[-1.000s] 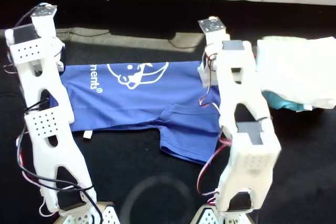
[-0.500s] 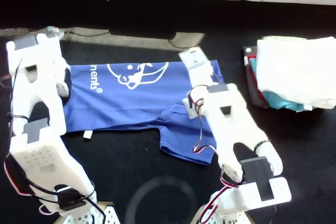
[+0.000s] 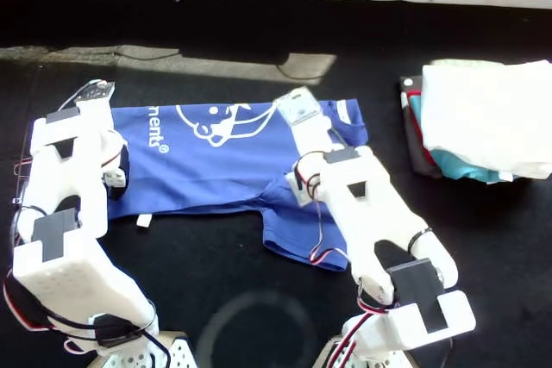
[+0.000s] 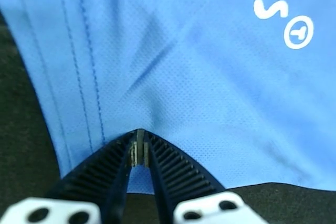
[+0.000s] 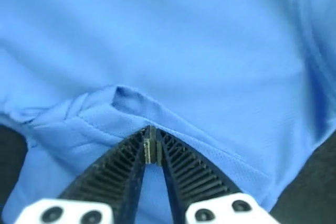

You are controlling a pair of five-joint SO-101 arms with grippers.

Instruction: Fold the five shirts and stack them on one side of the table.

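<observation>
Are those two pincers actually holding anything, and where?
No, both are just closed over the blue shirt: the left pincer near its stitched hem, the right pincer at a folded edge by the sleeve.

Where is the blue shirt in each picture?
High view: the blue shirt lies mid-picture on the black table.
Left wrist view: the blue shirt's stitched hem sits at the left gripper.
Right wrist view: a bunched fold of the blue shirt sits at the right gripper.
Shared landmark: the white lettering, in the high and left wrist views.
</observation>
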